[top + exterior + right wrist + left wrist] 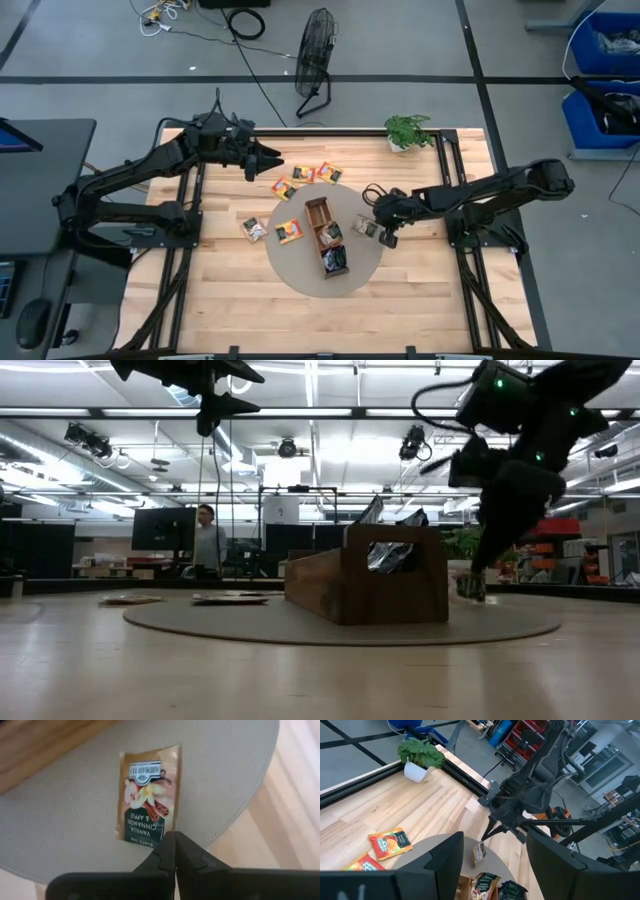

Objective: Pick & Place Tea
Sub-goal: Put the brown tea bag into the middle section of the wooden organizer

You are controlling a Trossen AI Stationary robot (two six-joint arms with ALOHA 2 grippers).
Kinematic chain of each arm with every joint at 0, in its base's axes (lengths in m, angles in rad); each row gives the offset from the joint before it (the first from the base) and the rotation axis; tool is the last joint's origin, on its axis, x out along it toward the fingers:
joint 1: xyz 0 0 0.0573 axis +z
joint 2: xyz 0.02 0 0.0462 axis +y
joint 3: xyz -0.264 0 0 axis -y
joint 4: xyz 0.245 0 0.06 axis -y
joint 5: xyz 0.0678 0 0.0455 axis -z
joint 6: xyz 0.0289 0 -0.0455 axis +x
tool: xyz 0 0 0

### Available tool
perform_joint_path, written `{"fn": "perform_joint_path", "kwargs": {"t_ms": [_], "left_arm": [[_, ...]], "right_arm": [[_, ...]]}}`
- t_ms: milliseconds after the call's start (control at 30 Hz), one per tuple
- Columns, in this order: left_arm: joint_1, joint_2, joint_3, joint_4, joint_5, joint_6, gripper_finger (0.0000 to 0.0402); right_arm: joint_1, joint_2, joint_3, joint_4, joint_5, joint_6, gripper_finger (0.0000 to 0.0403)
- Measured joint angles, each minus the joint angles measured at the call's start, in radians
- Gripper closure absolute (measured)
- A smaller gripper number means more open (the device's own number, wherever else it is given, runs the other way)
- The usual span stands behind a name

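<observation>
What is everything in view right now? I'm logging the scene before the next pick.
Orange sachets: four, orange-yellow; three on wood beyond the mat, one on the mat's left edge.
Beige sachet: one, beige with a dark label, on wood left of the mat.
Other beige sachet: one, beige, mat's right edge.
Tray: one, brown wood, mid-mat; sachets inside, count unclear.
Mat: one, grey, table centre.
Plant: one, green, far right corner.
Fan: one, black, floor beyond table.
Person: one, room behind.
Left hand: open, raised near the orange sachets.
Right hand: shut on the beige sachet.
</observation>
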Motion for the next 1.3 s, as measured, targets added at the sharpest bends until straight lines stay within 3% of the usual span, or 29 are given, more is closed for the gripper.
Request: {"fn": "perform_joint_path", "kwargs": {"t_ms": [267, 433, 533, 767, 900, 1133, 1300], "left_arm": [[-0.002, 0.015, 0.002, 0.006, -0.003, -0.026, 0.0181], [-0.02, 0.105, 0.002, 0.019, 0.007, -0.019, 0.0181], [-0.034, 0.191, 0.001, 0.092, 0.081, -0.021, 0.0181], [-0.045, 0.269, 0.0, 0.176, 0.158, -0.066, 0.0181], [-0.025, 0.245, 0.0, 0.201, 0.158, -0.062, 0.0181], [0.02, 0.202, 0.0, 0.22, 0.158, -0.072, 0.0181], [0.024, 0.192, 0.0, 0.22, 0.161, -0.071, 0.0181]], "right_arm": [[0.005, -0.024, 0.1, -0.083, 0.01, -0.05, 0.0403], [0.005, -0.024, 0.124, -0.098, 0.01, -0.081, 0.0403], [0.004, -0.023, 0.124, -0.112, 0.004, -0.07, 0.0403], [0.022, -0.02, 0.124, -0.079, -0.169, 0.029, 0.0394], [0.081, -0.014, 0.124, -0.056, -0.15, -0.002, 0.0351], [0.193, 0.049, 0.09, 0.006, -0.023, -0.056, 0.0231], [0.211, 0.111, 0.06, 0.045, 0.046, -0.059, 0.0162]]}}
